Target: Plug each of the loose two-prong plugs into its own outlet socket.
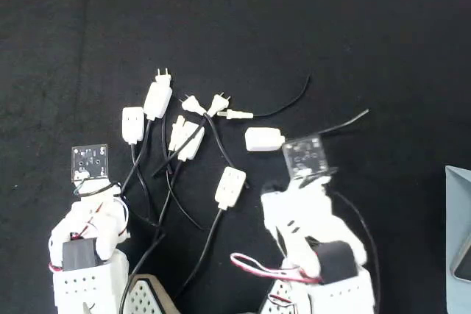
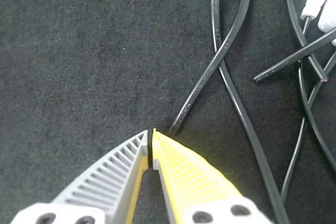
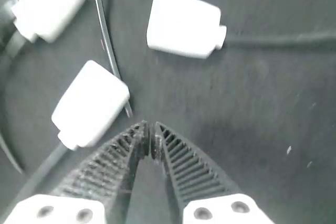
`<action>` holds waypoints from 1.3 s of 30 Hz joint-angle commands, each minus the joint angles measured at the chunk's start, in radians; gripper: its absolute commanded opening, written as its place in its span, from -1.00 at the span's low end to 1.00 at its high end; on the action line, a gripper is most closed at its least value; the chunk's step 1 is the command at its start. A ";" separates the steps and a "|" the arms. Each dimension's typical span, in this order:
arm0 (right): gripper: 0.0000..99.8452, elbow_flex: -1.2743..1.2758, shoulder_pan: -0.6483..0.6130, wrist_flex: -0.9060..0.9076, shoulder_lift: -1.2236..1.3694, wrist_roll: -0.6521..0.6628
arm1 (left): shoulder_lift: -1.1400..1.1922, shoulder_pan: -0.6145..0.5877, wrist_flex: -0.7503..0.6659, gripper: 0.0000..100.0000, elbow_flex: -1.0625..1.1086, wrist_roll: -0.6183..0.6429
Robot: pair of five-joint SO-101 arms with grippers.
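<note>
Plugs (image 1: 193, 104) and sockets (image 1: 132, 124) are lying tangled at the middle of the bench (image 1: 383, 42), none plainly mated, so the step in hand is probably a first pick. The left gripper (image 2: 152, 139) is hovering low over bare cloth at the near left, its jaws pressing together on nothing, with the loose end of a black cable (image 2: 176, 125) lying just beside the tips. The right gripper (image 3: 151, 132) is moving at the near right, jaws likewise pressing together and holding nothing. An outlet socket (image 3: 90, 103) is lying just to its left and a second outlet socket (image 3: 184, 23) is lying a little farther out. The clearest two-prong plug (image 1: 157, 98) is resting at the far left of the cluster, prongs pointing away. To do this well, I'd judge each arm should be spreading its jaws before descending. One should be pinching a plug by its body sides, leaving the prongs free, while the other is pinning a socket against sliding. Crossing cables are likely to be dragging neighbours along.
</note>
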 commanded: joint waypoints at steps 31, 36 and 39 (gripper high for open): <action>-0.51 -0.995 -0.104 -0.428 1.535 -0.703 | -0.002 0.005 0.003 -0.94 0.018 -0.003; -0.60 -1.089 -0.123 -0.462 1.721 -0.792 | -0.002 0.005 0.003 -0.94 0.018 -0.003; -0.61 -1.159 -0.121 -0.482 1.834 -0.824 | -0.002 0.005 0.003 -0.94 0.018 -0.003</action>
